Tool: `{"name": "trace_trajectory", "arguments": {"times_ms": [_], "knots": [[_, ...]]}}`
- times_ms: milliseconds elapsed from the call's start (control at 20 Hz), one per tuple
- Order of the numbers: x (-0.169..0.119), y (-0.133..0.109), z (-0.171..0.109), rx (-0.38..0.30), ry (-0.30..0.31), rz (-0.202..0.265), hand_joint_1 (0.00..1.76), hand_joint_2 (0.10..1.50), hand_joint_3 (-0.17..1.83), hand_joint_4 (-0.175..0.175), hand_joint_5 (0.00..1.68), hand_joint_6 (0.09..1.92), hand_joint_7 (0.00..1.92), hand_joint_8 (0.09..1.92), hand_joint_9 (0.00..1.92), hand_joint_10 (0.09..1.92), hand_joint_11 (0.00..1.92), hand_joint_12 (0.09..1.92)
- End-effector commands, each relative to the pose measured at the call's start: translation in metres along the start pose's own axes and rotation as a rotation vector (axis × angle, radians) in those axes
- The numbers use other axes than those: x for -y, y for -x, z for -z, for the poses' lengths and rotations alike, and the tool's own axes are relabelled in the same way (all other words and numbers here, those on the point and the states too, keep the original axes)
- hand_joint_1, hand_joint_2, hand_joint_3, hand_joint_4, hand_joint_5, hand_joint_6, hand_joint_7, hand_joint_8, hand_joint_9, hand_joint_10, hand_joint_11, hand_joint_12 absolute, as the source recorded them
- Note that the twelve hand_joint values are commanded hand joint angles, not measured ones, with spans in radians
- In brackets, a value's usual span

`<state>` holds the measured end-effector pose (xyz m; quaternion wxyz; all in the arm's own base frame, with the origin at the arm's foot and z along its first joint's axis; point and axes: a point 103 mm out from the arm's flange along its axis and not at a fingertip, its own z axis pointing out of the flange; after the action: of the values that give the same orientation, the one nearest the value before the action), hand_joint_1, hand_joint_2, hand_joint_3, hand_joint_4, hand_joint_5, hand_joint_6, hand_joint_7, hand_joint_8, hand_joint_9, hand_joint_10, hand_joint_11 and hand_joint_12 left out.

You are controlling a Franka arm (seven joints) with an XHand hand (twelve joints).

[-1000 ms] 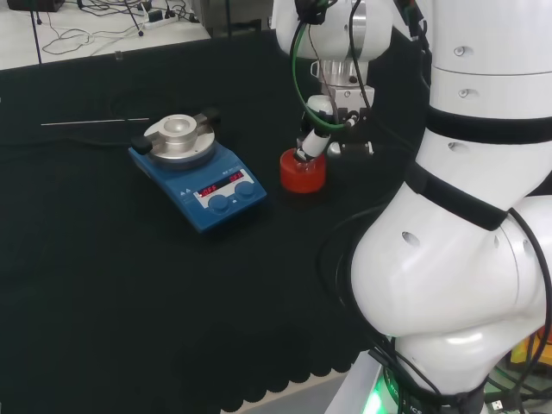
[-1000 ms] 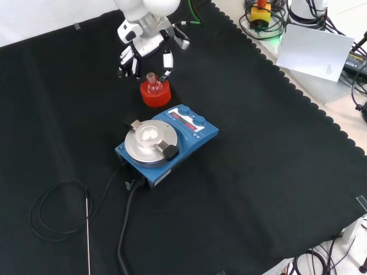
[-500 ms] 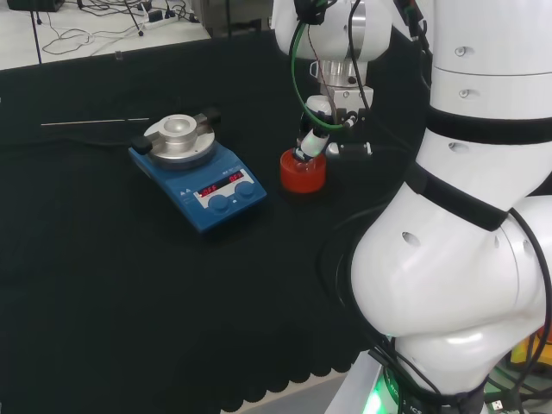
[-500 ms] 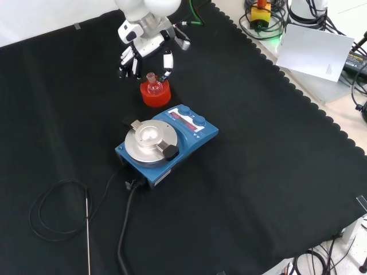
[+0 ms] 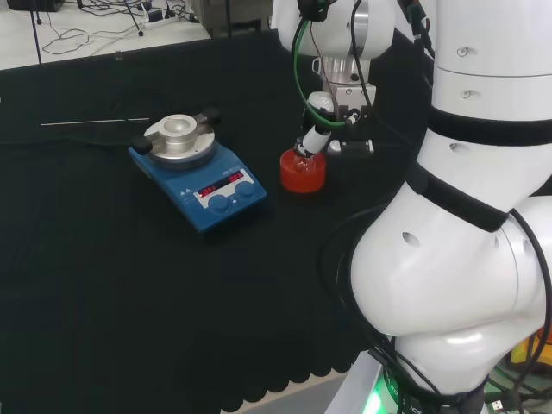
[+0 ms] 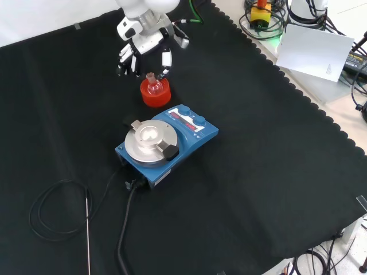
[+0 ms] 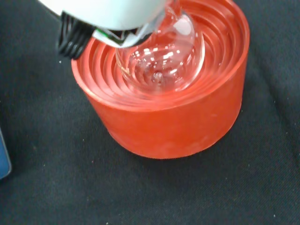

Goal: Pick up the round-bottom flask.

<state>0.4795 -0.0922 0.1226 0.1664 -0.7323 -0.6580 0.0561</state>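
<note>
The clear round-bottom flask [image 6: 152,86] sits with its bulb [image 7: 161,58] in a red ribbed stand [image 6: 155,95], just beyond the blue hotplate in the front view. The black and white hand [image 6: 143,50] hangs over it with its fingers pointing down and fairly straight. In the head view one finger [image 5: 312,134] reaches down to the flask's neck [image 5: 301,151], above the stand [image 5: 303,172]. In the wrist view that white finger [image 7: 112,14] covers the neck. The thumb [image 6: 165,62] stands apart on the neck's other side. Nothing is clasped.
A blue hotplate stirrer [image 6: 166,143] with a round metal top [image 5: 177,134] stands close beside the stand. A black cable and a thin metal probe [image 6: 88,229] lie on the cloth near the hotplate. The arm's white links [image 5: 466,216] take up the head view's right.
The hand has shifted slightly upward over the flask. Flask and stand stay where they were.
</note>
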Motion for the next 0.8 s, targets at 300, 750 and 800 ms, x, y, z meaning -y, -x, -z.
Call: {"name": "trace_trajectory", "arguments": {"times_ms": [300, 750, 800], "knots": [[0.005, -0.002, 0.009, 0.024, 0.082, 0.003, 1.14, 0.65, 0.72, 0.049, 1.21, 0.82, 0.31, 0.65, 0.62, 0.6, 0.42, 1.31], [0.011, -0.006, 0.04, 0.028, 0.066, 0.0, 1.15, 0.62, 0.79, -0.006, 1.21, 0.85, 0.33, 0.64, 0.65, 0.57, 0.44, 1.3], [0.013, -0.007, 0.044, 0.029, 0.069, 0.0, 1.15, 0.62, 0.79, -0.008, 1.21, 0.85, 0.33, 0.64, 0.65, 0.57, 0.44, 1.3]]}}
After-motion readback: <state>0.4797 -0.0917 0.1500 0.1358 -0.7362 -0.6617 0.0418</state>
